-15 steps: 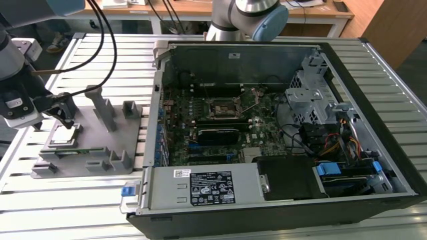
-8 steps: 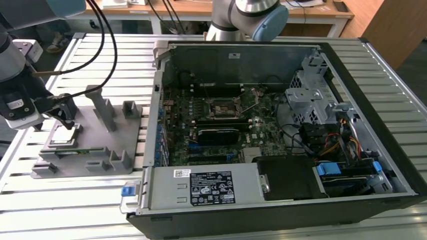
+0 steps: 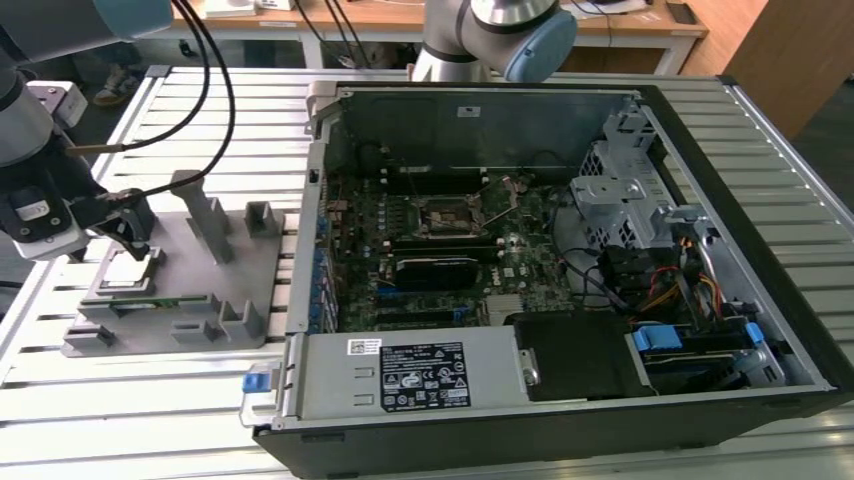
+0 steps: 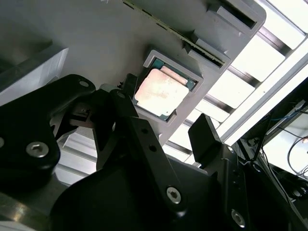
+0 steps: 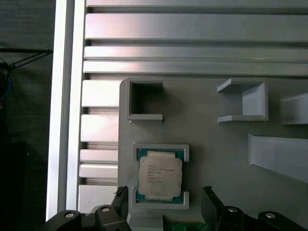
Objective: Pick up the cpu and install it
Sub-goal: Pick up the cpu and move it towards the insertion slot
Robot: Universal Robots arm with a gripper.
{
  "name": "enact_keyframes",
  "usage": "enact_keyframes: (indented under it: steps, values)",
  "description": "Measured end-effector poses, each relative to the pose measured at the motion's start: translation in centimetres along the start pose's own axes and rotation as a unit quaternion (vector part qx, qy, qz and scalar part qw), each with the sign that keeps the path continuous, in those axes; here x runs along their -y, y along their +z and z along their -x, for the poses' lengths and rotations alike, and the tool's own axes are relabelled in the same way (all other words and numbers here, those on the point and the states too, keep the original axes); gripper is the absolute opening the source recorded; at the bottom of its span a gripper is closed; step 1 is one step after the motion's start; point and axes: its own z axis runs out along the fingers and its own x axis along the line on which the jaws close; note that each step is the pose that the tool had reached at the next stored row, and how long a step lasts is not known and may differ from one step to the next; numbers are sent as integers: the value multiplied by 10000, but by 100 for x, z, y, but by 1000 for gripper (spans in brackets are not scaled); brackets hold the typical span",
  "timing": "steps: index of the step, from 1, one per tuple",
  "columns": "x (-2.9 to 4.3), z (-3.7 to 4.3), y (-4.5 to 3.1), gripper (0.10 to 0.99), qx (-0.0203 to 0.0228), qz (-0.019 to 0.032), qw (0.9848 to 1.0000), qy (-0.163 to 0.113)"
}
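The cpu point(image 3: 128, 273) point(image 5: 160, 176) point(image 4: 162, 91), a flat square chip with a silver-white top, lies in a raised nest on the grey plastic fixture point(image 3: 200, 290) at the exterior view's left. My gripper point(image 3: 134, 240) hangs just above it. In both wrist views the black fingers point(image 5: 120, 199) point(image 4: 204, 132) stand apart on either side of the chip's near edge, so the gripper point(image 5: 164, 202) point(image 4: 162, 115) is open with nothing held. The motherboard socket point(image 3: 447, 215) sits in the middle of the open computer case point(image 3: 747, 300).
Upright grey blocks point(image 3: 207, 215) rise from the fixture beside the gripper. A green memory stick point(image 3: 154, 302) lies along the fixture's front. A second robot arm base point(image 3: 494, 35) stands behind the case. The slatted metal table point(image 3: 174, 400) runs under everything.
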Motion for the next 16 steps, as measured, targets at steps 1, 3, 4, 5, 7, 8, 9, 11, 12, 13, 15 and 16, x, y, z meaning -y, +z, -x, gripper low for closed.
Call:
enact_keyframes:
  steps: [1,3,4,5,7,8,9,11,12,13,15,16]
  values:
    - [0,0,2,706,0,0,10000,0]
    - [0,0,7,706,0,0,10000,0]
    - [1,0,11,706,0,0,10000,0]
    - [1,1,15,706,0,1,10000,0]
    - [1,1,24,706,-2,0,10000,0]
    - [2,1,29,706,-3,-1,10000,0]
    - [2,2,37,706,-3,-3,10000,0]
    - [3,2,51,706,-4,-5,10000,0]
    - [4,3,59,706,-6,-6,10000,0]
    - [3,3,67,706,-7,-8,10000,0]
    - [-5,2,84,706,-15,-15,10000,2]
    - [-10,3,93,706,-19,-18,10000,2]
